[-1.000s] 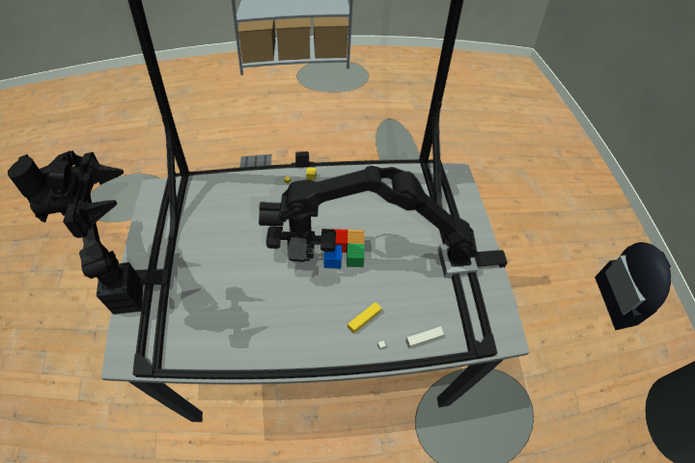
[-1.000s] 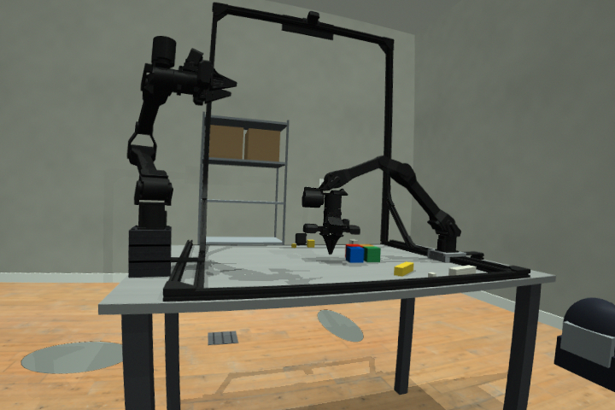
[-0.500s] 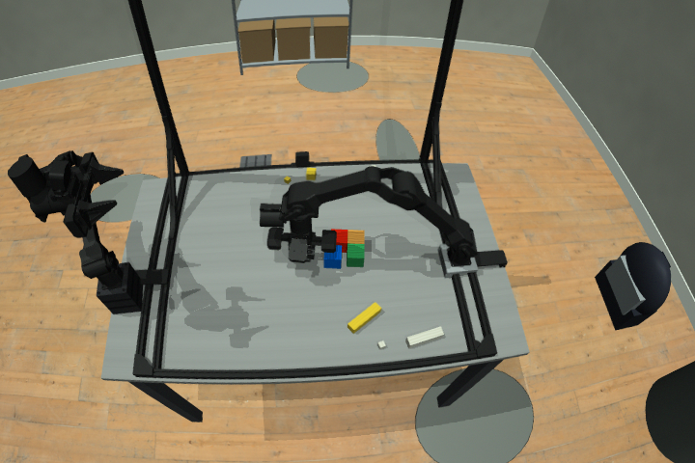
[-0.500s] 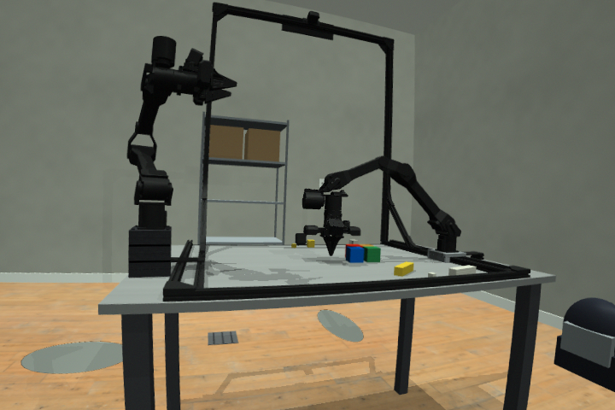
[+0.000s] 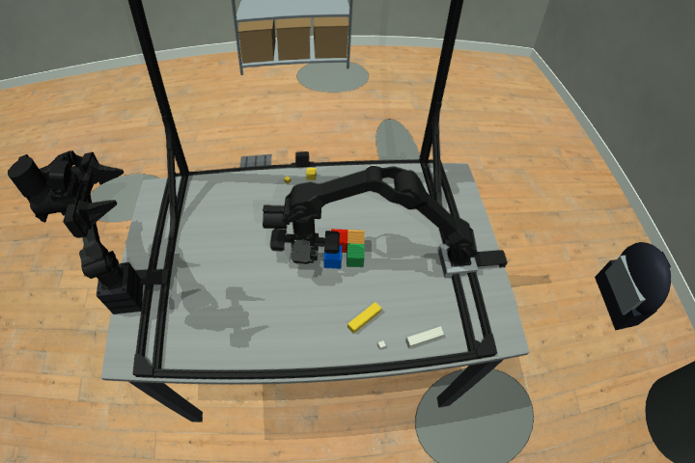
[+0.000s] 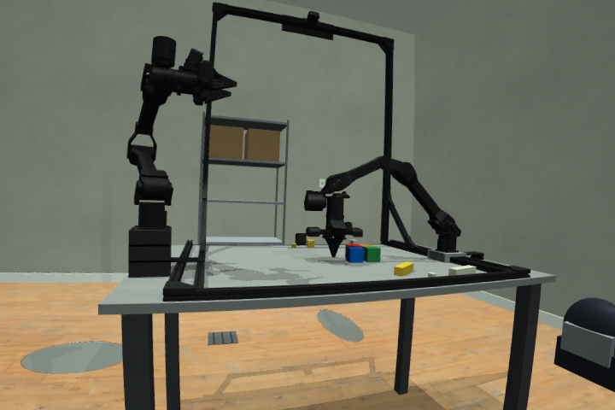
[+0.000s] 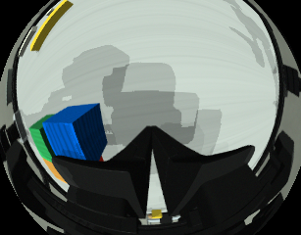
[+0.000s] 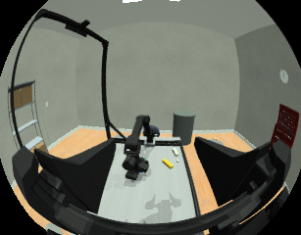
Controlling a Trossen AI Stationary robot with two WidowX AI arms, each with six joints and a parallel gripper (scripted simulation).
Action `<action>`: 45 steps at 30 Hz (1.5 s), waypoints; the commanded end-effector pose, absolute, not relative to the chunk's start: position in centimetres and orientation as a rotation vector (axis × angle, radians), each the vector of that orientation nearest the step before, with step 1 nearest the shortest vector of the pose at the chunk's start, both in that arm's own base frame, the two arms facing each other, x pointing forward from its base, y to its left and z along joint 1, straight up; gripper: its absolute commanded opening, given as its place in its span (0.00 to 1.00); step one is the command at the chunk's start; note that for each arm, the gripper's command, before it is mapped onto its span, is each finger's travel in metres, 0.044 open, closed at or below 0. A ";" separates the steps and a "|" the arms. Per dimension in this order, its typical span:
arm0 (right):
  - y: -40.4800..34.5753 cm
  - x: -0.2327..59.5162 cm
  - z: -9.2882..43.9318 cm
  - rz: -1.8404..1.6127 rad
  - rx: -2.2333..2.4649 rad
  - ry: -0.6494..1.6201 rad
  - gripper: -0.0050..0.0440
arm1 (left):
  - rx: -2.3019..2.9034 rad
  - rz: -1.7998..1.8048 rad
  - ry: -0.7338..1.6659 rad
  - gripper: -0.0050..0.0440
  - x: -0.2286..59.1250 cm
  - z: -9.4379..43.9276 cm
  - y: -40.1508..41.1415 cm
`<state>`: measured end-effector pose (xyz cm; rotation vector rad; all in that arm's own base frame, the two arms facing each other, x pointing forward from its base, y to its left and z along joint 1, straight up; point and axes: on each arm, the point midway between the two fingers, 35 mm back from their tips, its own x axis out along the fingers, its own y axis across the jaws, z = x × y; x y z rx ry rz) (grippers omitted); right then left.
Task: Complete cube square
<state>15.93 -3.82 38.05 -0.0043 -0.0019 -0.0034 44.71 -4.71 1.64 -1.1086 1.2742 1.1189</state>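
Note:
Four cubes stand together in a square on the table: red (image 5: 339,235), orange (image 5: 356,236), green (image 5: 354,255) and blue (image 5: 332,258). I cannot tell whether the blue cube's faces touch its neighbours. My left gripper (image 6: 334,253) is shut on nothing. It points straight down with its tip near the table, just beside the blue cube (image 6: 354,254) on the side away from the green cube (image 6: 371,253). In the left wrist view the blue cube (image 7: 77,132) lies left of the closed fingers (image 7: 152,147). My right gripper (image 5: 107,188) is open and empty, raised high beyond the table's edge.
A yellow bar (image 5: 364,316), a white bar (image 5: 425,336) and a tiny white cube (image 5: 381,343) lie near the front edge. Two small yellow cubes (image 5: 311,173) sit at the back edge. Black frame posts and rails ring the table.

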 end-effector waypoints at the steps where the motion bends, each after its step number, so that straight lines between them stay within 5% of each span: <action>1: -3.8 15.9 38.0 0.000 0.001 -0.001 0.92 | -1.116 1.116 1.266 0.10 44.4 2.1 -4.7; 45: -3.8 15.9 38.0 0.000 0.001 -0.001 0.92 | -1.116 1.116 1.266 0.10 42.2 2.1 -4.4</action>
